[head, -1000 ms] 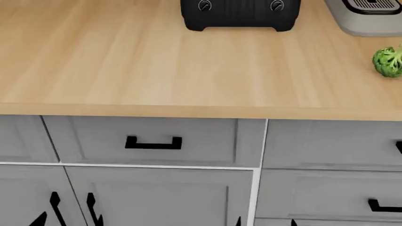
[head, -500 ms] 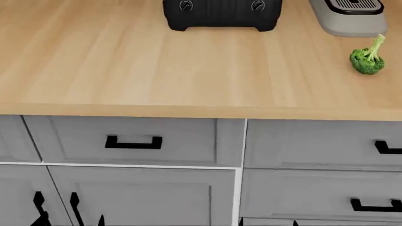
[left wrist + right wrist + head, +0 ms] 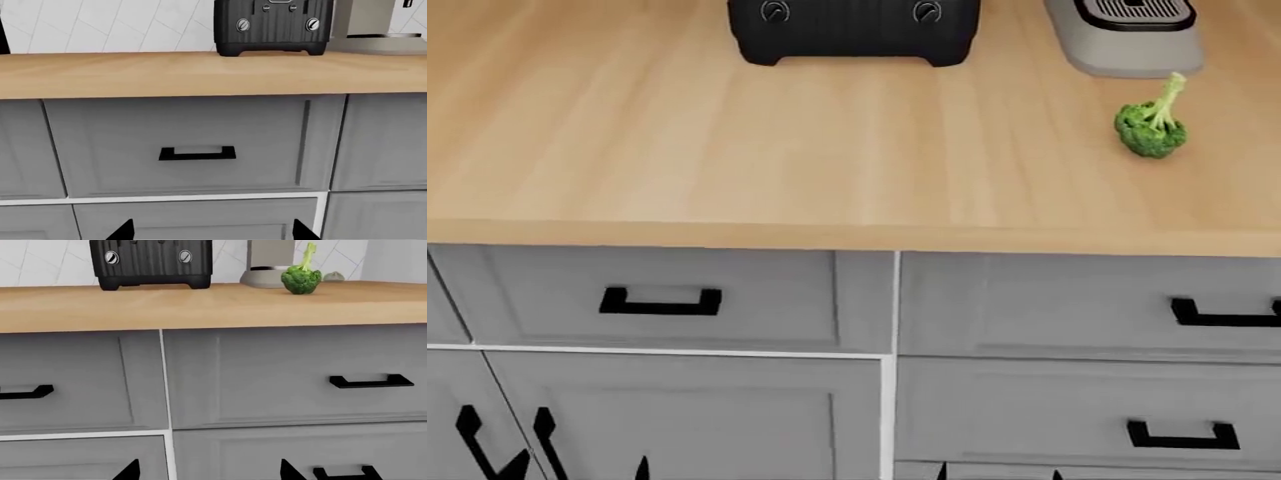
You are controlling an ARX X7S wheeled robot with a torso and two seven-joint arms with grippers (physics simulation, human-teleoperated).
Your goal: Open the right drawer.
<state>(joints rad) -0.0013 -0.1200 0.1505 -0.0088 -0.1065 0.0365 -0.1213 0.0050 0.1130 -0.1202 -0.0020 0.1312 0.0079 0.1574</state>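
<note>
Right end effector (image 3: 210, 470) facing shut right drawer (image 3: 293, 375), apart from handle (image 3: 371, 381)

Both pincers (image 3: 210, 231) mostly cut off below.

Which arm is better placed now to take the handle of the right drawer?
Probably the right: its wrist camera faces the right drawer and its handle, while the left wrist camera faces the other drawer.

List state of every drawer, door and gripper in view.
Wide light-grey right drawer with black U-handle: shut, untouched.
Narrower grey left drawer: shut.
Taller grey drawer beneath right one: shut.
Grey cabinet door below left drawer: shut.
Left gripper: open.
Right gripper: open.
</note>
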